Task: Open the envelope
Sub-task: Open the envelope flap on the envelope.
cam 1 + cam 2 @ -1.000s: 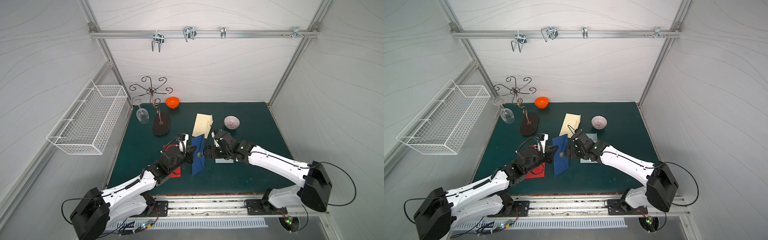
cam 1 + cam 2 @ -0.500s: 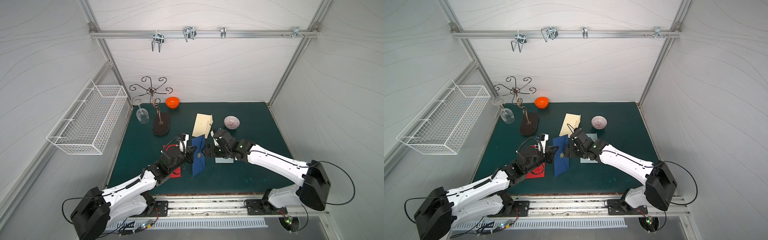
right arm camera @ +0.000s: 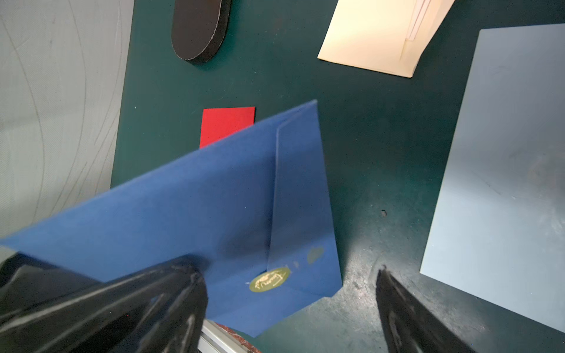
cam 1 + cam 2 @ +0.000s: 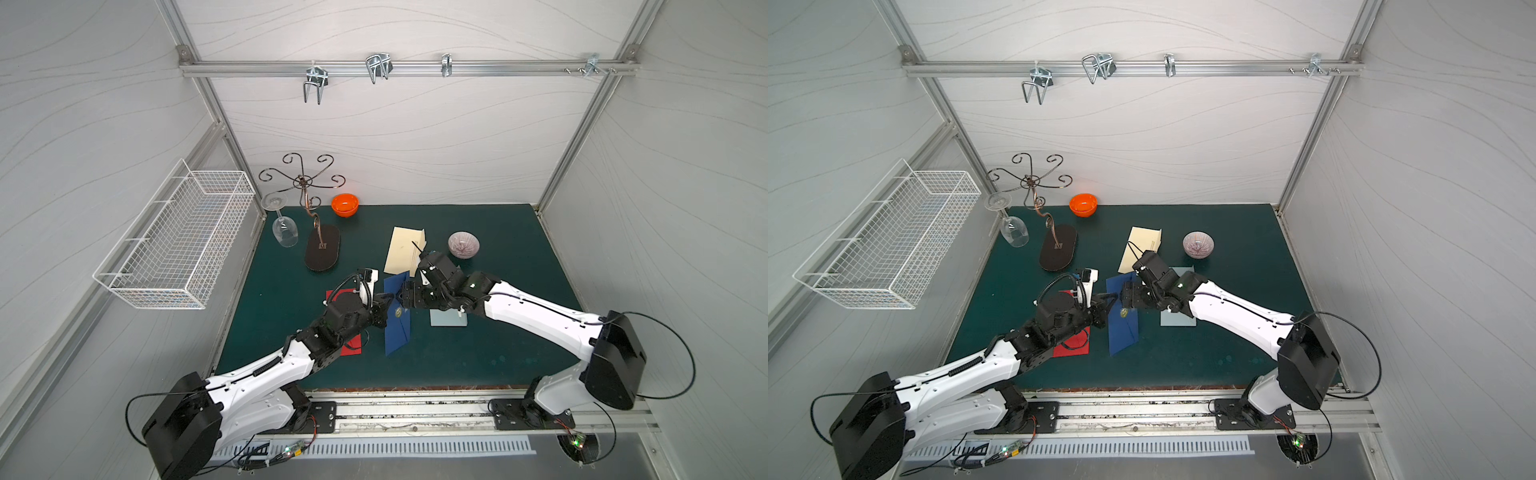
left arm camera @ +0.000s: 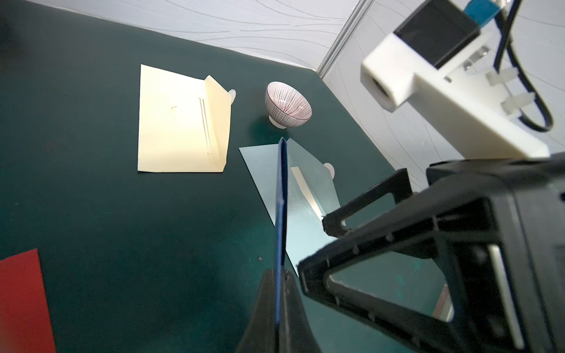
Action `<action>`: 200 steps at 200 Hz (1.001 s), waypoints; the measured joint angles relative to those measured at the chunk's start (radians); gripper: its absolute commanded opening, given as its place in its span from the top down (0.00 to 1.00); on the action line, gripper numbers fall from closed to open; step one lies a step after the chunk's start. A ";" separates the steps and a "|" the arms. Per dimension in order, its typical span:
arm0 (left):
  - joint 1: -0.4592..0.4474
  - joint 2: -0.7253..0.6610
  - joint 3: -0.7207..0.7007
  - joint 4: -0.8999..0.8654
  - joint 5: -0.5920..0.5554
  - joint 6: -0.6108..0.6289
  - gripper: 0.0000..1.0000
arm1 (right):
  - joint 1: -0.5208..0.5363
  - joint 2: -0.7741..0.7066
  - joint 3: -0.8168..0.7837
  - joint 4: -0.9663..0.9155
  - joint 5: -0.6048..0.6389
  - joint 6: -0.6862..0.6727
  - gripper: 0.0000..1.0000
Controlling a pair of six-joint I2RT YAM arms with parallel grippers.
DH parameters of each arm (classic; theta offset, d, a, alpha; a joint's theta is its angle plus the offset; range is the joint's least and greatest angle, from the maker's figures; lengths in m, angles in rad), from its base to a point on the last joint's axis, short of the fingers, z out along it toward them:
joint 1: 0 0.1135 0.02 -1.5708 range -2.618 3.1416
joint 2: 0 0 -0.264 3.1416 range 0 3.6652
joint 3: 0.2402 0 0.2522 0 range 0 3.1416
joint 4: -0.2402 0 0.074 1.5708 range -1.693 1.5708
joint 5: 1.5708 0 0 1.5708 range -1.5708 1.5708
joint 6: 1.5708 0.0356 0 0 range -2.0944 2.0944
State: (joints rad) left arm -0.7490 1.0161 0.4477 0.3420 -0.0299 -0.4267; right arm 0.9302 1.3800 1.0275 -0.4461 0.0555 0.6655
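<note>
My left gripper (image 5: 278,275) is clamped tight on the blue envelope (image 5: 280,198). Both fingers pinch its edge, and the envelope stands upright, edge-on, running straight out from my fingertips. My right gripper (image 3: 290,275) is spread wide and grips nothing. One finger (image 3: 171,293) sits in front of the envelope's face. The other finger (image 3: 397,305) hangs past its edge, over the green mat (image 3: 382,137). Between them I see the gold seal (image 3: 269,282), right at the tip of the flap, and the flap lies flat against the body. A red envelope (image 3: 227,125) peeks out behind the blue one. A pale blue envelope (image 3: 504,168) lies flat just outside my right outer finger. Ahead of my left fingertips lie a cream envelope (image 5: 180,122) and a striped bowl (image 5: 287,104).
</note>
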 measured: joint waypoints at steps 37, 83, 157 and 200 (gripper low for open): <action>0.000 0.000 0.000 0.000 0.001 -0.002 1.00 | 0.000 0.000 0.000 -0.004 0.007 0.015 0.12; 0.000 0.002 0.000 0.000 0.008 -0.021 1.00 | 0.000 0.005 0.016 -0.004 -0.005 0.028 0.12; 0.000 0.019 0.001 -0.024 0.016 -0.050 1.00 | 0.000 0.116 0.134 -0.011 -0.026 0.079 0.12; 0.000 0.019 0.001 -0.038 0.013 -0.077 1.00 | 0.000 0.151 0.144 -0.034 -0.047 0.098 0.12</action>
State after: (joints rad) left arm -0.7490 1.0351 0.4488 0.3038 -0.0170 -0.5041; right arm 0.9302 1.5307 1.1717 -0.4805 0.0086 0.7635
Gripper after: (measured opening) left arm 0.056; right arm 0.878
